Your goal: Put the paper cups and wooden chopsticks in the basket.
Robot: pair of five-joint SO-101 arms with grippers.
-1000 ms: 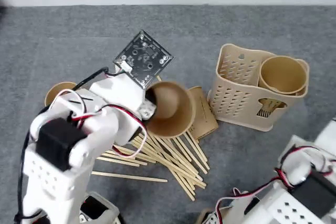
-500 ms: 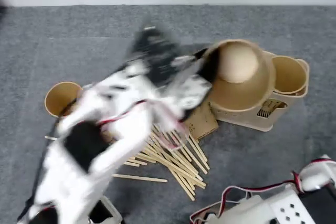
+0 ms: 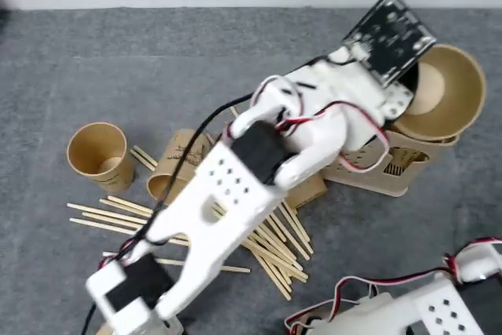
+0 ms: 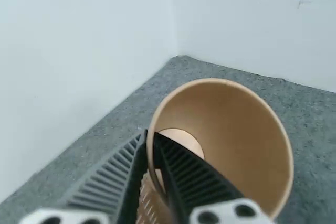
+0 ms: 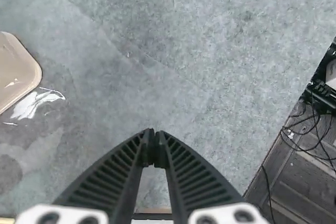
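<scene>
Left gripper (image 4: 150, 139), cup (image 4: 236, 129) now over basket (image 3: 392, 178)

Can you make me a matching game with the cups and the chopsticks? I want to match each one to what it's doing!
Things:
1. rightmost cup
2. leftmost cup
3. middle cup
4. chopsticks

States:
A. lies on its side
B. pinched at the rim by the left gripper
C. scattered flat in a pile
D. stands upright

Pairs: 1-B, 2-D, 3-A, 4-C
</scene>
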